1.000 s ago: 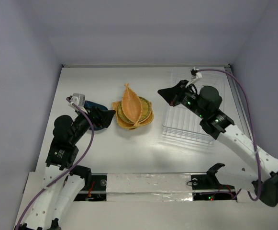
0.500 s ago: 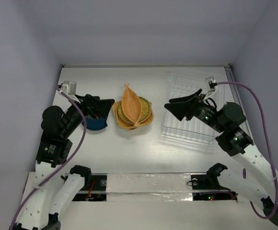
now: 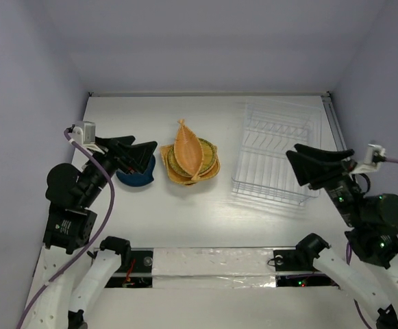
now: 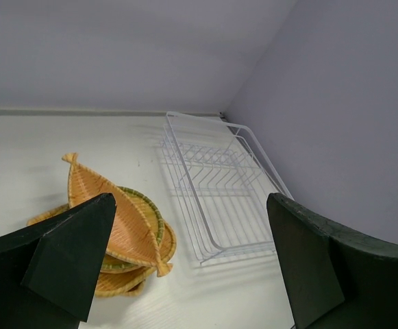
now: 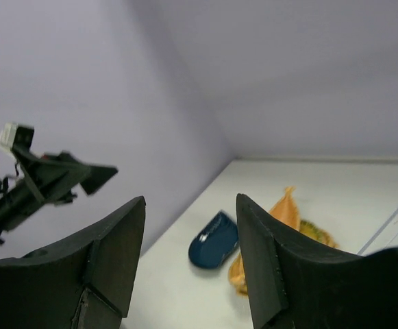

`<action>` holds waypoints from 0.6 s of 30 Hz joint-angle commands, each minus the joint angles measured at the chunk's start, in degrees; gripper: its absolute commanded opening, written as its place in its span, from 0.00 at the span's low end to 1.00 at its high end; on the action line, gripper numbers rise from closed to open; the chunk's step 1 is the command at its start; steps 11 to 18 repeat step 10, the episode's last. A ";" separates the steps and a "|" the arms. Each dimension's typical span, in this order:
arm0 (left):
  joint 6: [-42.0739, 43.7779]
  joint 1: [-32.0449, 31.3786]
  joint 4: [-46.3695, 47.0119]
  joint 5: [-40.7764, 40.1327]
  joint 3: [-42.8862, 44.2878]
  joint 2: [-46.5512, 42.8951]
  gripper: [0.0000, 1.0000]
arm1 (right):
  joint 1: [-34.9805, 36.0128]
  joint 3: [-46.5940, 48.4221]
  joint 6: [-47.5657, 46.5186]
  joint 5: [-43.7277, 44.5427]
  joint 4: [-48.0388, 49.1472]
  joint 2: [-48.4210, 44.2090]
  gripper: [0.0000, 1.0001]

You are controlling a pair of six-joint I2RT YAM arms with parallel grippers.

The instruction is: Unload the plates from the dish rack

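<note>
Looks done: dish rack [image 3: 274, 154] just beyond right claw [image 3: 301, 166] holds nothing, orange stack [image 3: 190, 161] and blue dish [image 3: 135, 178] sit by left claw [image 3: 142, 152], both claws wide open, empty.

The orange woven plates [image 3: 193, 170] sit in one pile, with a long leaf-shaped plate [image 3: 187, 151] lying on top. A small dark blue dish [image 3: 138, 179] lies flat just beside the pile, on its left. The clear dish rack [image 3: 275, 154], with thin upright tines, stands flat to the right of the pile, near it but not touching.
</note>
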 commanded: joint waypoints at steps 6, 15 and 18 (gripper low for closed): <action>2.40 0.31 3.98 -2.63 -0.47 -0.43 0.94 | 0.48 -0.30 -5.52 13.47 0.81 -4.72 0.62; 4.51 0.31 2.49 -2.98 -1.00 -0.16 0.95 | 0.48 3.82 -7.28 13.04 -1.92 -1.29 0.62; 4.51 0.31 2.49 -2.98 -1.00 -0.16 0.95 | 0.48 3.82 -7.28 13.04 -1.92 -1.29 0.62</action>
